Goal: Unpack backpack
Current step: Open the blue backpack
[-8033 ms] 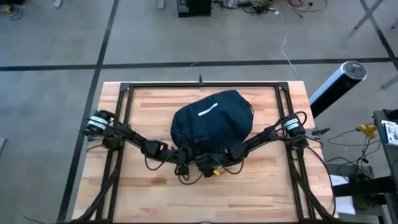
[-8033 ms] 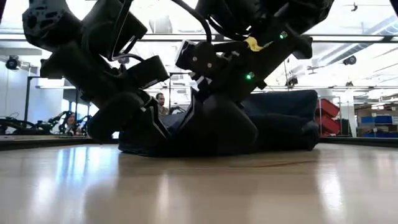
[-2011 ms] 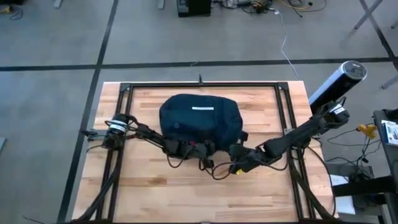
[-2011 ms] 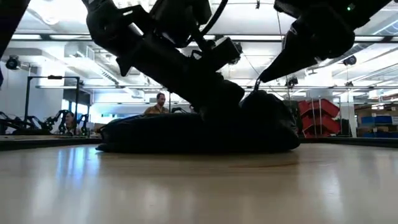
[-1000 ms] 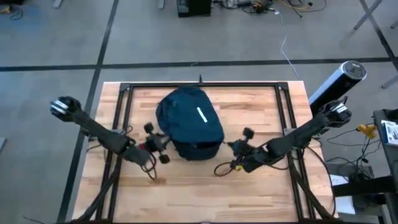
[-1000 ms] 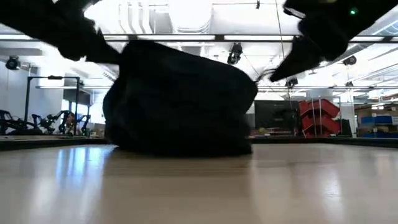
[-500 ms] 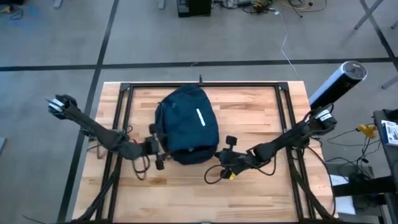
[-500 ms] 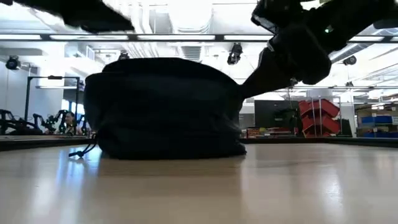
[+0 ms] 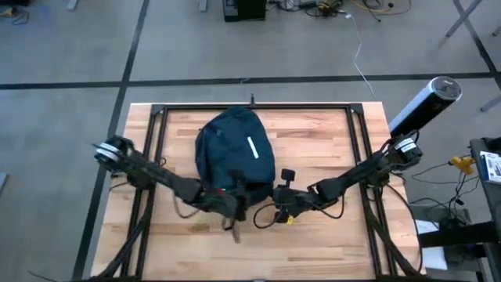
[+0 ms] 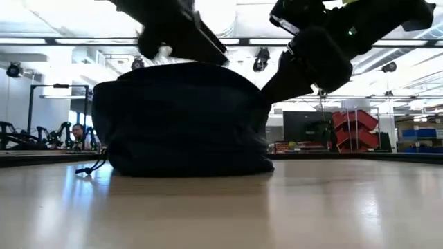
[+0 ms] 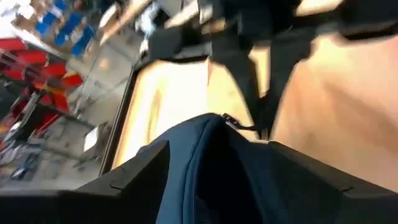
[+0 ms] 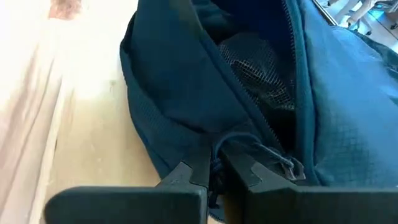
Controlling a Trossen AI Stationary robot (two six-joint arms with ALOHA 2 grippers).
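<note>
We can read no text, number or brand anywhere in these views. The backpack (image 9: 235, 157) carries a short white stripe (image 9: 253, 146) on its outer fabric, but we make out no letters on it. At the far right edge of the high view, a white sheet (image 9: 491, 165) on a stand shows dark marks too small for us to read.
</note>
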